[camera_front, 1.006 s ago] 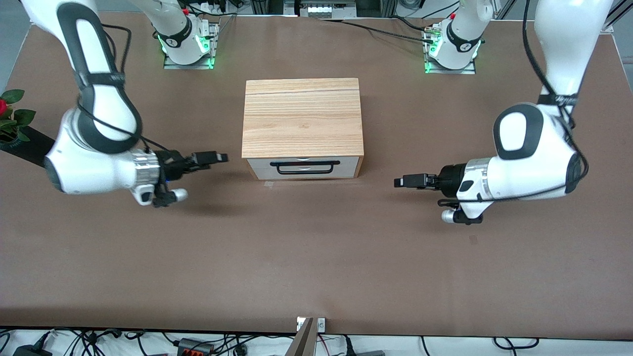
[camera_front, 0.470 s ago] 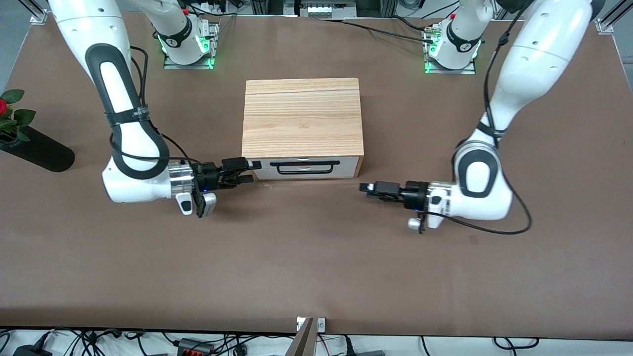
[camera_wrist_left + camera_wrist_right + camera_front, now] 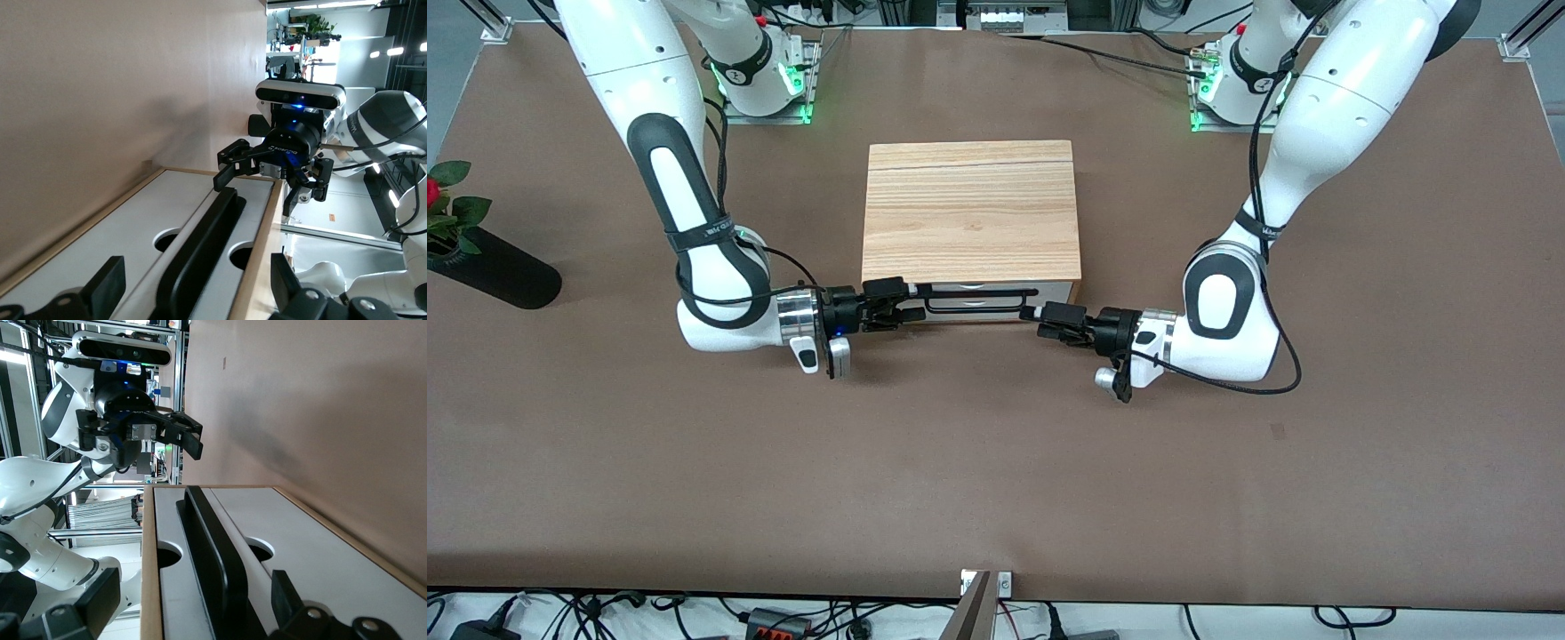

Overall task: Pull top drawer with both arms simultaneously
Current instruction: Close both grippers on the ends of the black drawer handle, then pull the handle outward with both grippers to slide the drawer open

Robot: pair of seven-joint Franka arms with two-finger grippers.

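Jaws open on both: left gripper (image 3: 1042,312) and right gripper (image 3: 911,302) straddle opposite ends of the top drawer (image 3: 971,305) handle (image 3: 978,292). Close both together, then pull evenly, straight out.

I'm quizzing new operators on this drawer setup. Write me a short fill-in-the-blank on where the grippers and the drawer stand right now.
1. The left gripper and the right gripper are each at one end of the black ____.
2. Each gripper's fingers are ____, straddling that bar.
3. The top drawer is fully ____.
4. The cabinet's top is made of light ____.

Missing words: handle; open; shut; wood
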